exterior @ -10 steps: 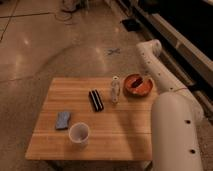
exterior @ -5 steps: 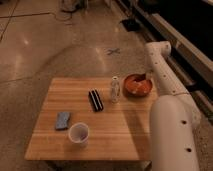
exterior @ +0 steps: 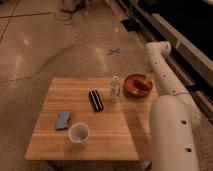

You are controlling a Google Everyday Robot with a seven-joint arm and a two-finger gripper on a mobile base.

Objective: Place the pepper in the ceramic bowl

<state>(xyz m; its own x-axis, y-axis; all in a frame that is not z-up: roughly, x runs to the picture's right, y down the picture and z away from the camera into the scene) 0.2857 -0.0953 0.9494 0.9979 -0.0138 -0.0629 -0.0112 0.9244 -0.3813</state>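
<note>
The round orange-red ceramic bowl (exterior: 135, 85) stands at the far right of the wooden table (exterior: 110, 135). A small dark red pepper (exterior: 142, 84) lies inside it. My white arm (exterior: 162, 70) rises along the table's right side to a joint above and right of the bowl. I can barely see my gripper in this view; only a thin dark end of it shows over the bowl's far rim.
A small white bottle (exterior: 115, 89) stands just left of the bowl. A black rectangular bar (exterior: 95, 100) lies mid-table. A blue sponge (exterior: 62, 120) and a white cup (exterior: 79, 133) sit at the front left. A dark wall runs along the right.
The dark gripper end that hung over the bowl has moved a little and still shows there. The arm joint has shifted right. The pepper now lies in the bowl.
</note>
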